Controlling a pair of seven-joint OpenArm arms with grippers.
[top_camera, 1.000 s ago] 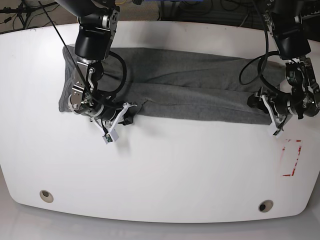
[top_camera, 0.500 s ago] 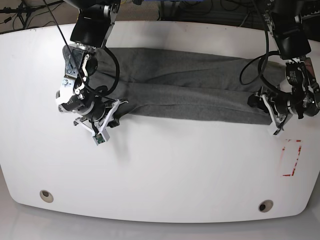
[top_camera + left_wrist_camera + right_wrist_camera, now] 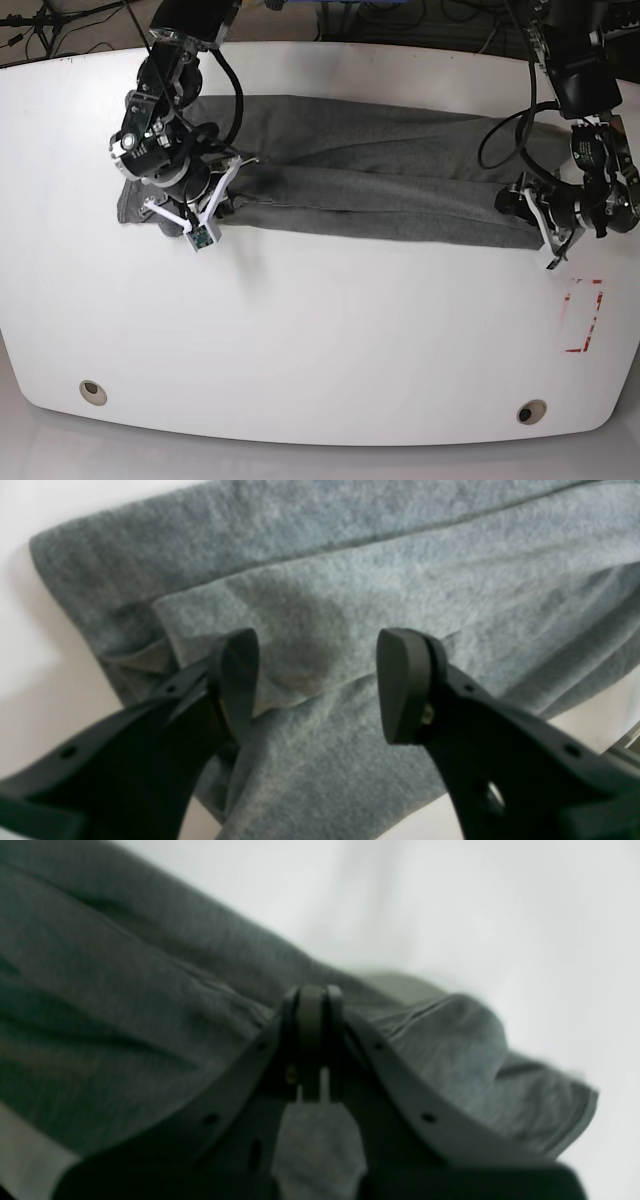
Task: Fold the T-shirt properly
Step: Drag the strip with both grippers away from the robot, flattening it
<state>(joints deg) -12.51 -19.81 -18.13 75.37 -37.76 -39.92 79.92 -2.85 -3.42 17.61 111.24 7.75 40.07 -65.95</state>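
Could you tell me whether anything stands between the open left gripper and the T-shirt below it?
Nothing visible does. The left gripper hangs with jaws apart right over the T-shirt; only grey cloth shows between its fingertips.

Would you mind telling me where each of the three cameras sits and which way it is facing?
Base: high in front of the white table, looking down on the T-shirt; both arms show.
Left wrist: behind the left gripper, facing down its open jaws onto the shirt's folded end.
Right wrist: behind the right gripper, jaws shut, lifted cloth beyond them; blurred.
Shared: all three show the grey T-shirt and the table.
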